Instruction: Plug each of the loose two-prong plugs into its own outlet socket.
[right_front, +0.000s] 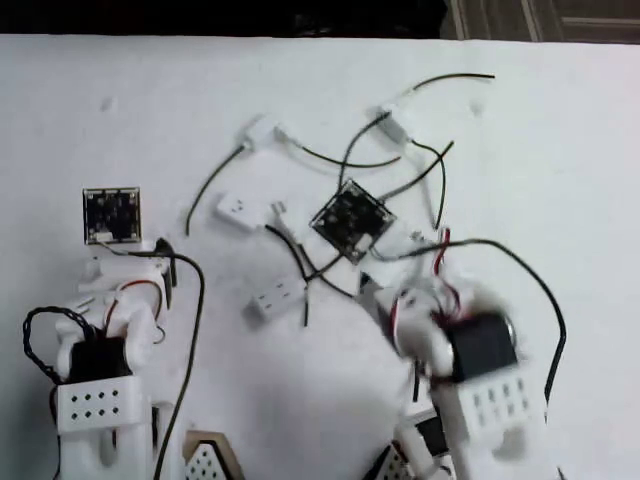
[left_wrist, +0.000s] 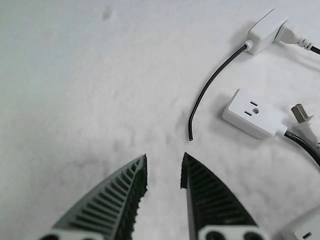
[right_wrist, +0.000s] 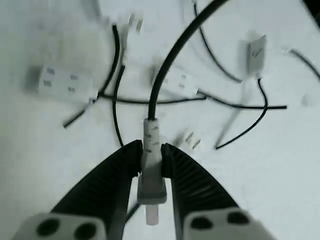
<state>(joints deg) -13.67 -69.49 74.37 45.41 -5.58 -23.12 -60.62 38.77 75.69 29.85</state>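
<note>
Your right end effector is closed on a plug. The plug has a slim white-and-grey body, pinched between the two black jaws. Its black cord rises out of the far end and curves away over the surface (the prongs themselves are too blurred to make out). Beyond the jaws a white double socket lies flat, with other cords crossing beside it. In the high view the right arm is bent forward at the near right, its wrist over the edge of the cord tangle in the middle.

Your left end effector is open, its jaws parted by a moderate gap. It grips nothing and touches none of the task's things, with only bare white surface between its jaws. Further out lies a short black cord end, then a white single socket face up. A loose two-prong plug sits just beside that socket. The left arm is folded at the near left, well apart from the tangle.
</note>
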